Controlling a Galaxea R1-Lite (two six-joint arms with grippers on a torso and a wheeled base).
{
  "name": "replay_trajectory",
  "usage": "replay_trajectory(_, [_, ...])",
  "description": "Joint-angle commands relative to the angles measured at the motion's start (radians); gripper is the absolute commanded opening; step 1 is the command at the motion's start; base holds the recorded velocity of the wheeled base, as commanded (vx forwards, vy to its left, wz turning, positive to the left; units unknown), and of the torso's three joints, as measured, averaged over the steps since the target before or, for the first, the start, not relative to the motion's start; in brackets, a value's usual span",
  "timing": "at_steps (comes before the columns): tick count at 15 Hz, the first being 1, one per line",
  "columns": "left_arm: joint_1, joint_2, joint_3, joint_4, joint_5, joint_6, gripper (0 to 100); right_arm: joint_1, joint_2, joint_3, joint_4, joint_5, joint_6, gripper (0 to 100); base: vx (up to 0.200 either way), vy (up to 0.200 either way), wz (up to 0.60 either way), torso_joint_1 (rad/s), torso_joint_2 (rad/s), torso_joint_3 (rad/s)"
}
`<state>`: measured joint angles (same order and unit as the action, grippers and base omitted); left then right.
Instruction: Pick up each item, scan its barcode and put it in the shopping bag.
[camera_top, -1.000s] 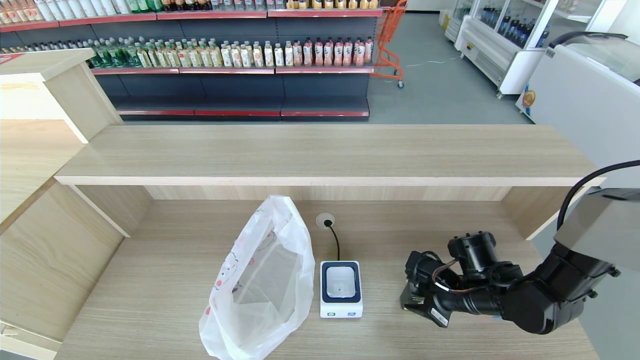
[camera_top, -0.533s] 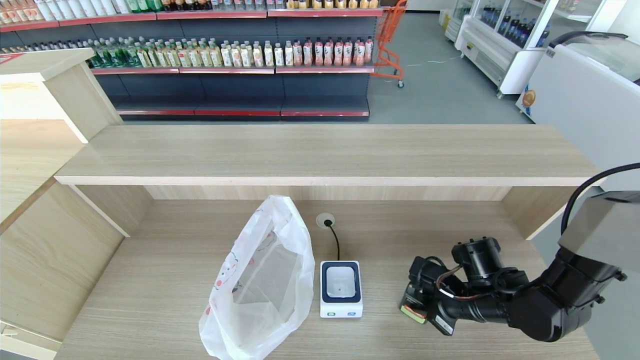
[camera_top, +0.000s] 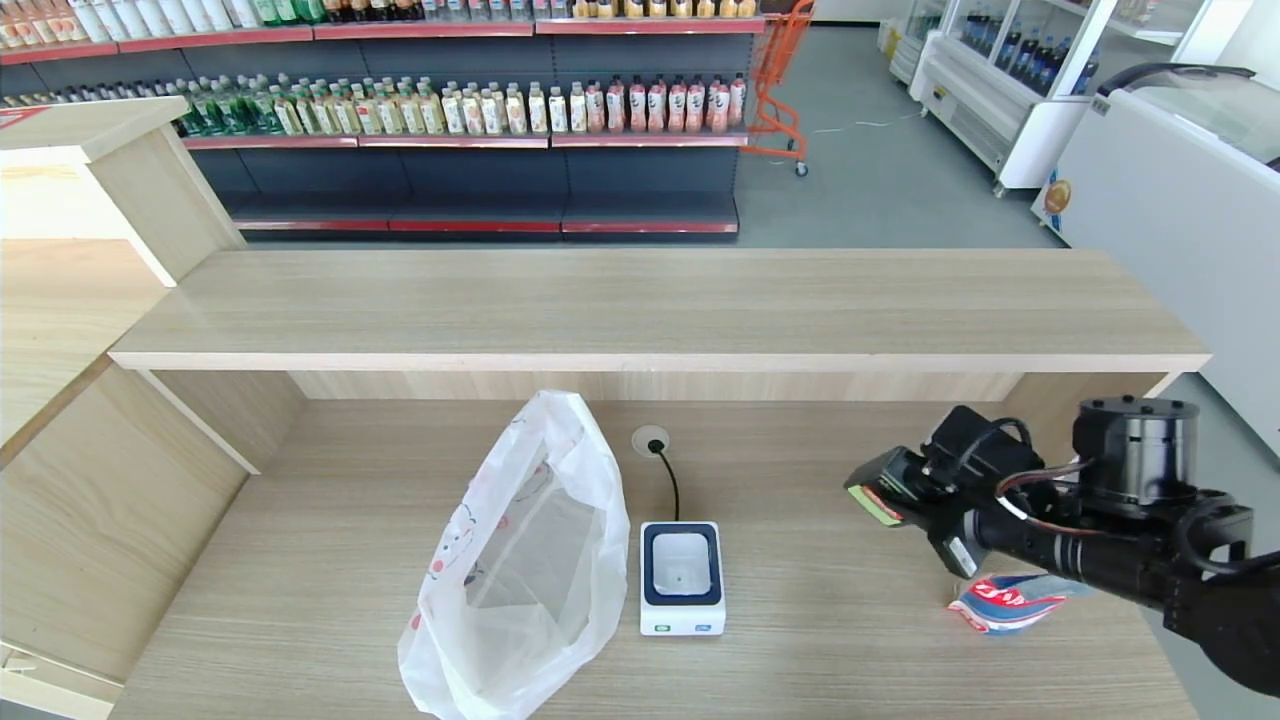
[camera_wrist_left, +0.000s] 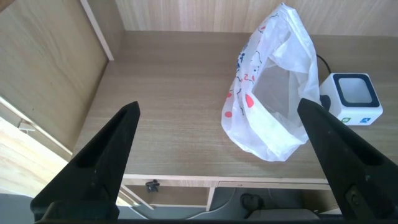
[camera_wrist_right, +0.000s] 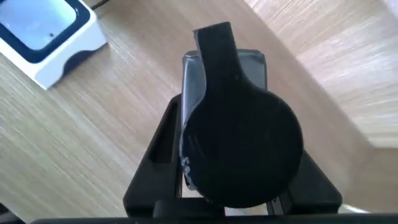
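Broadly, the pale wooden surface (camera_top: 300, 600) carries a white translucent plastic shopping bag (camera_top: 520, 560), standing open. A white box scanner with a dark blue frame (camera_top: 681, 577) sits just beside it on the robot's right. Right of the scanner and raised above the surface, the right gripper (camera_top: 882, 492) has its fingers closed on a small flat pack with a green and red edge (camera_top: 870, 503). Its long axis seems to run along the fingers, pointing left toward the scanner, so the right arm is nearer. No barcode is discernible. A red, white and blue packet (camera_top: 1000, 603) lies below that arm. The left gripper (camera_wrist_left: 219, 106) hangs with its fingers spread and empty, well apart from the bag.
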<state>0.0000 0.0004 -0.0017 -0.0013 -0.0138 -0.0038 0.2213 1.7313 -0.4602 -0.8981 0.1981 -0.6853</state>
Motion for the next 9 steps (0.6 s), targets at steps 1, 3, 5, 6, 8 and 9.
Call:
replay_trajectory(1, [0.0, 0.0, 0.0, 0.0, 0.0, -0.001, 100, -0.016, -0.144, 0.064, -0.044, 0.076, -0.229, 0, 0.0, 0.0, 0.0, 0.0, 0.0, 0.0])
replay_trajectory(3, [0.0, 0.0, 0.0, 0.0, 0.0, -0.001, 100, 0.006, -0.151, 0.064, -0.044, 0.291, -0.527, 0, 0.0, 0.0, 0.0, 0.0, 0.0, 0.0])
replay_trajectory(5, [0.0, 0.0, 0.0, 0.0, 0.0, -0.001, 100, 0.006, -0.157, 0.063, -0.039, 0.517, -0.981, 0, 0.0, 0.0, 0.0, 0.0, 0.0, 0.0])
replay_trajectory(6, [0.0, 0.0, 0.0, 0.0, 0.0, -0.001, 100, 0.012, -0.15, 0.066, -0.001, 0.626, -1.22, 0, 0.0, 0.0, 0.0, 0.0, 0.0, 0.0])
replay_trajectory(8, [0.0, 0.0, 0.0, 0.0, 0.0, -0.001, 100, 0.063, -0.141, 0.061, 0.22, 0.71, -1.645, 0, 0.0, 0.0, 0.0, 0.0, 0.0, 0.0])
replay_trajectory(9, [0.0, 0.0, 0.0, 0.0, 0.0, -0.001, 100, 0.082, -0.141, 0.061, 0.349, 0.727, -1.8, 0, 0.0, 0.0, 0.0, 0.0, 0.0, 0.0])
